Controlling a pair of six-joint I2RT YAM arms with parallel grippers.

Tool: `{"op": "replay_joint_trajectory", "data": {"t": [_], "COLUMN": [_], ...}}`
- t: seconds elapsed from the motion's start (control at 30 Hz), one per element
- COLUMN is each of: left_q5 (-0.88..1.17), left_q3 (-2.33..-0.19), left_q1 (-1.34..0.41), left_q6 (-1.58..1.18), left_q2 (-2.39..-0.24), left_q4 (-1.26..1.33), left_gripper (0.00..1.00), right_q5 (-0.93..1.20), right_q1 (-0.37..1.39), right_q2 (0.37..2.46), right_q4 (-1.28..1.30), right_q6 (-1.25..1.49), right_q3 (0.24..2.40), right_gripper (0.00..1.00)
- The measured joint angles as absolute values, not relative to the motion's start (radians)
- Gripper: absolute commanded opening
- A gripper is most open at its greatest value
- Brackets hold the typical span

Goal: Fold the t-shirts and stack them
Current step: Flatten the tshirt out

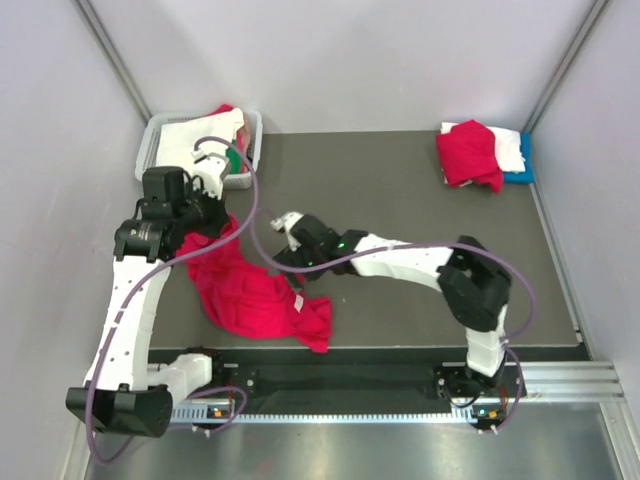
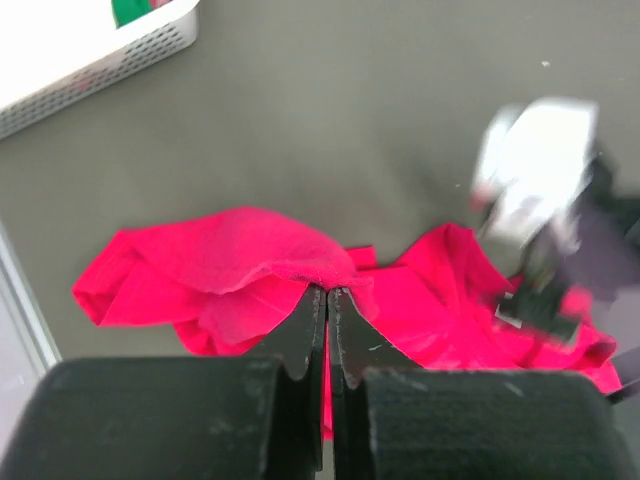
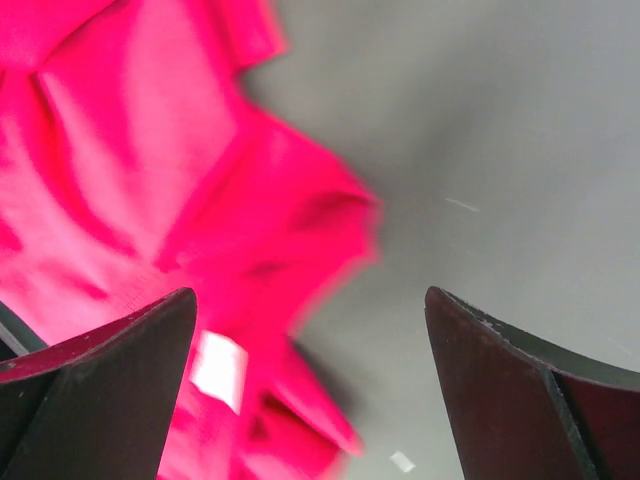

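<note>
At centre left, red t-shirt (image 1: 250, 295) lifted by one edge, apparently for spreading.
Left end effector (image 2: 327, 295) clenched on it; right end effector (image 3: 310, 293) released, empty.

A white plastic tub (image 1: 148, 150) with perforated walls sits in the far left corner of a dark grey table top (image 1: 400, 200), its back against the pale wall (image 1: 340, 60). The grey surface runs from the tub towards the right and towards the near edge. At that near edge, on the side opposite the tub, lies a slotted aluminium rail (image 1: 570, 378) running the width of the table.
</note>
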State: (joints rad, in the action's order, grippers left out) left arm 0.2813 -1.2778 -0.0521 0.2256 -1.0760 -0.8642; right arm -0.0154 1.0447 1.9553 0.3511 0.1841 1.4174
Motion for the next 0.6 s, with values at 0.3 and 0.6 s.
{"op": "replay_joint_trajectory", "data": {"t": [0.3,0.6], "left_q5": [0.217,0.042], "left_q3": [-1.313,-1.311], "left_q1": [-0.068,-0.059], "left_q6": [0.22,0.216], "left_q2": [-1.075,-1.02], "left_q4": [-0.863,-0.855], "left_gripper": [0.0,0.0], "right_q5": [0.001,0.063], "right_q1": [0.968,1.005], "right_q2": [1.807,1.874], "right_q4": [0.21,0.228], "right_q6": [0.252,0.253], "right_q3": [1.337,1.35], "right_gripper": [0.85,0.83]}}
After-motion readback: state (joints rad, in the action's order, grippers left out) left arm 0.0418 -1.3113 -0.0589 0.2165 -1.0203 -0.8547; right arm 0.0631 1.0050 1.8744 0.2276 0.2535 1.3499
